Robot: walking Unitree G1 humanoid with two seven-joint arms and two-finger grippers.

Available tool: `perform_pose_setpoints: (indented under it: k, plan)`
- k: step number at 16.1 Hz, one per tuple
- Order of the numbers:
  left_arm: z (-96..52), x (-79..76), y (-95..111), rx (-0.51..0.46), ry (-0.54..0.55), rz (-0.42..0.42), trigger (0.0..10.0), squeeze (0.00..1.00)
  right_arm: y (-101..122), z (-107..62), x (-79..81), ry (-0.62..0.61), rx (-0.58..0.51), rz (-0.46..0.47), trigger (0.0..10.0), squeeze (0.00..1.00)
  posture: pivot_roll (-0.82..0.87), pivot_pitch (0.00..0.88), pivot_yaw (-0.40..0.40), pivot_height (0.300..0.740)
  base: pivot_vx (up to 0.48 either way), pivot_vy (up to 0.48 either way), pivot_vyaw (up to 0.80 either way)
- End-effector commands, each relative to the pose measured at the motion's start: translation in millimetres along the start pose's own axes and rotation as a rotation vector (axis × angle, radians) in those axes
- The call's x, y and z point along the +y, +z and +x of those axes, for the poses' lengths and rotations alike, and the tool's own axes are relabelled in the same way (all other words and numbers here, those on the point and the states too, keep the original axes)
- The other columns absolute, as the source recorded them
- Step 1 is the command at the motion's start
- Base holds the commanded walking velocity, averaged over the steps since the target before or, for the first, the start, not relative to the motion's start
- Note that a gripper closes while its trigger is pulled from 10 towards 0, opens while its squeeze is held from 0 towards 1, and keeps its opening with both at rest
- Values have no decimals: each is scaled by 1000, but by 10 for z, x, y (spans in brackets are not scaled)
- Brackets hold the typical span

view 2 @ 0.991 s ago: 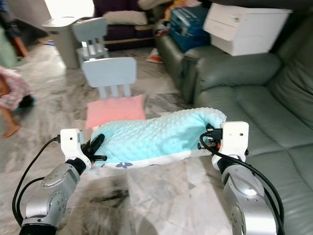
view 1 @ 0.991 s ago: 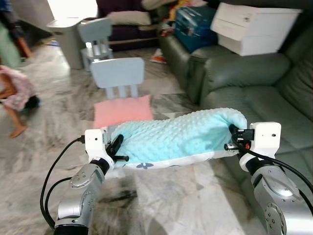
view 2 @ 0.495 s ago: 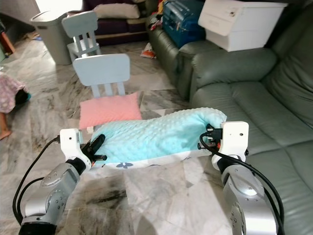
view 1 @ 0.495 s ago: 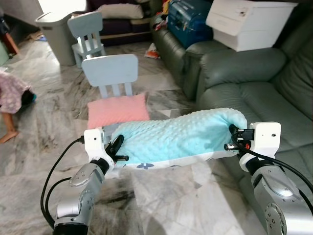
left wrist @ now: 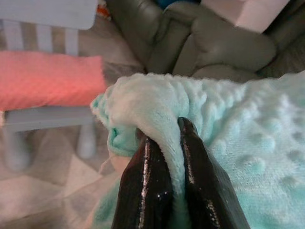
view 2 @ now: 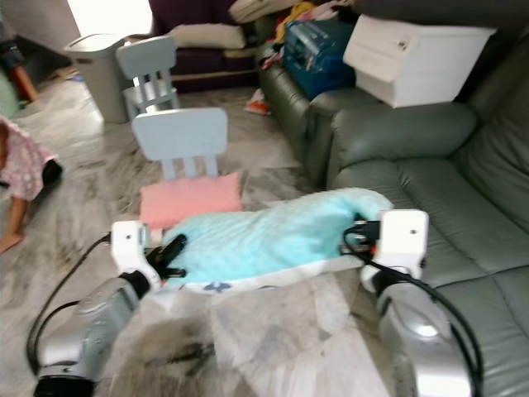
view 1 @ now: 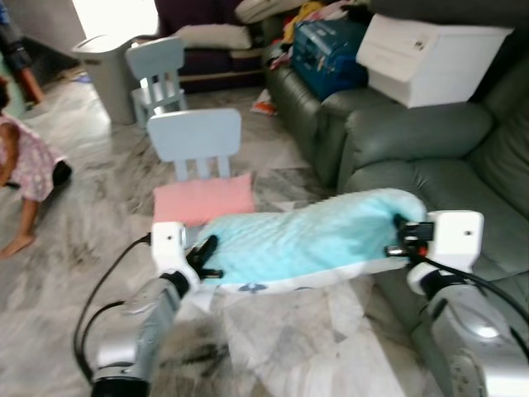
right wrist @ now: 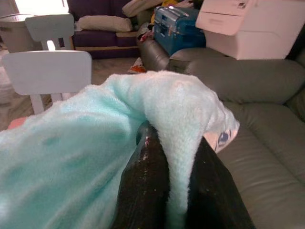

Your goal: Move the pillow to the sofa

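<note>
Pillow (view 1: 306, 244), mint and dimpled, hangs stretched crosswise above the floor (view 1: 273, 331), its long axis running between the arms. Left gripper (left wrist: 164, 138) pinches one end; right gripper (right wrist: 174, 143) is clamped on the other. Sofa (view 1: 446, 178) lies to the right and ahead, nearest the right arm. Pink cushion (view 1: 202, 198) and small chair (view 1: 195, 136) stand beyond.

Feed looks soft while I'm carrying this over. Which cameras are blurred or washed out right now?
Left and right eye views: motion blur throughout, the pillow and sofa smeared, and glare washing out the doorway at the top left. Left wrist view: fingers fairly sharp, background soft. Right wrist view: clearest, mild blur on the pillow's near fabric.
</note>
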State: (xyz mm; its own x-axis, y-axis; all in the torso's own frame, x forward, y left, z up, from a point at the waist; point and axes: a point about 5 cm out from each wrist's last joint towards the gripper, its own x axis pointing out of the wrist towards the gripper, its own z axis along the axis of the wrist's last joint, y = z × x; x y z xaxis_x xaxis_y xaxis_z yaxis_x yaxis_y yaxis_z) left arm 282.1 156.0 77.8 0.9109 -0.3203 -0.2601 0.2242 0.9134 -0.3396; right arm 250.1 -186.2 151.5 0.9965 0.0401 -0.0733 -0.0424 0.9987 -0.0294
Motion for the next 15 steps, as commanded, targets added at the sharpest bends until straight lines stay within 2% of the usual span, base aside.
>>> perform_pose_setpoints:
  k: [1,9,15]
  plan:
    - [20,-51,57,-11,-31,11,10000,0,86,-25,-30,-14,-37,-13,10000,0,-239,0,58,740,319,0,0]
    - [7,-75,18,26,-58,18,10000,0,76,-26,-19,-12,-33,-4,10000,0,-237,0,60,740,304,0,0]
    - [6,-81,-4,41,-70,22,10000,0,72,-23,-23,-11,-29,-4,10000,0,-238,0,59,740,308,0,-800]
